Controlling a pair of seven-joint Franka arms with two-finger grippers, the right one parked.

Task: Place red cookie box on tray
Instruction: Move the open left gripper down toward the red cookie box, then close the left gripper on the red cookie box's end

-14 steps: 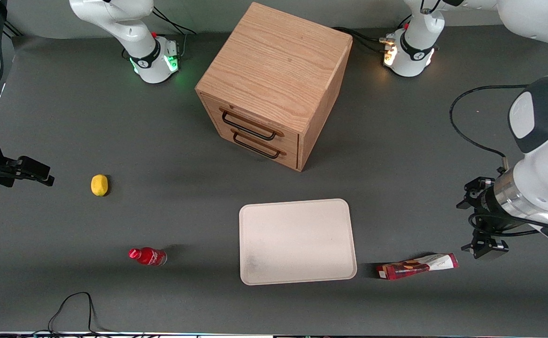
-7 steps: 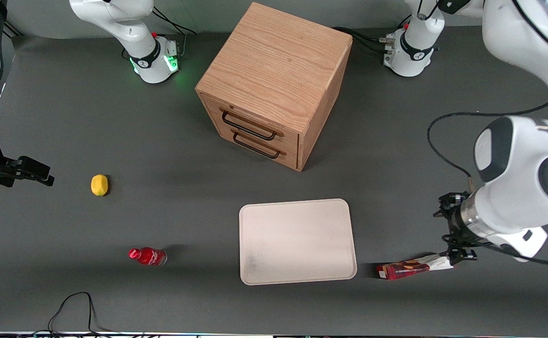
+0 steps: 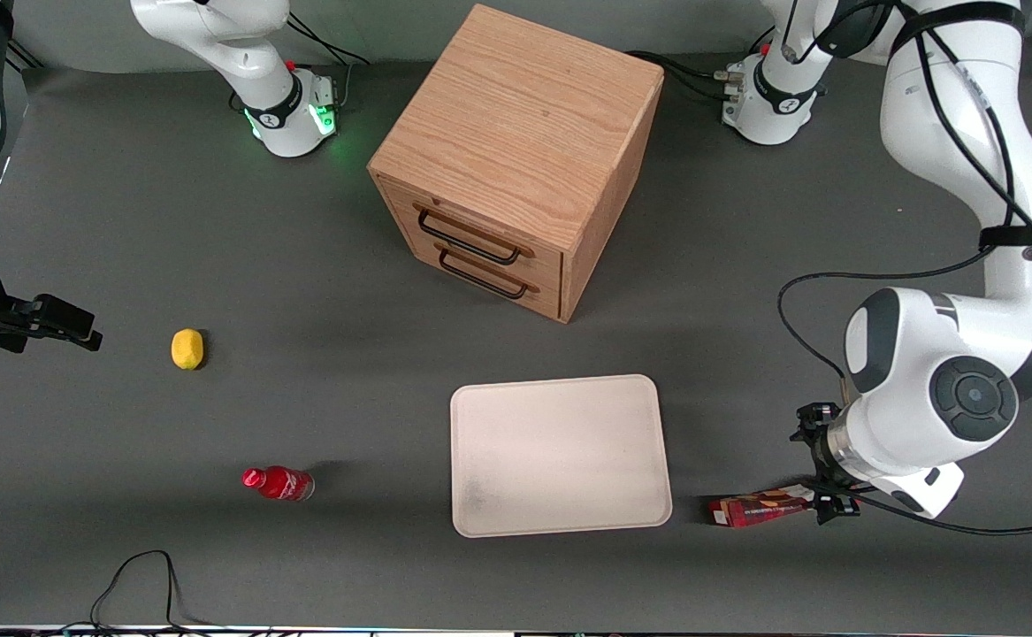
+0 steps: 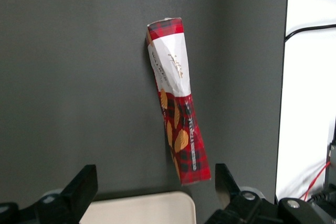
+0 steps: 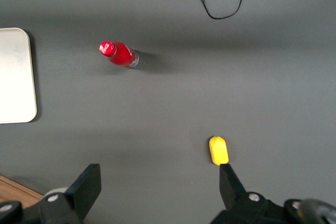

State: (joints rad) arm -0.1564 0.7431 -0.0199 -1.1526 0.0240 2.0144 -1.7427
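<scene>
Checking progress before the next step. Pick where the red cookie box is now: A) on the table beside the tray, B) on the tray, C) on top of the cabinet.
A: the red cookie box lies flat on the table beside the tray, under the open gripper.

The left arm (image 3: pixel 967 203) is seen folded: its links are run from the base toward the front camera, then bent at a large white joint. The wrist is pointed downward. The gripper (image 3: pixel 829 504) is held well above the table surface. In the wrist view its two black fingers (image 4: pixel 80 188) are spread wide apart, with nothing gripped between them.
</scene>
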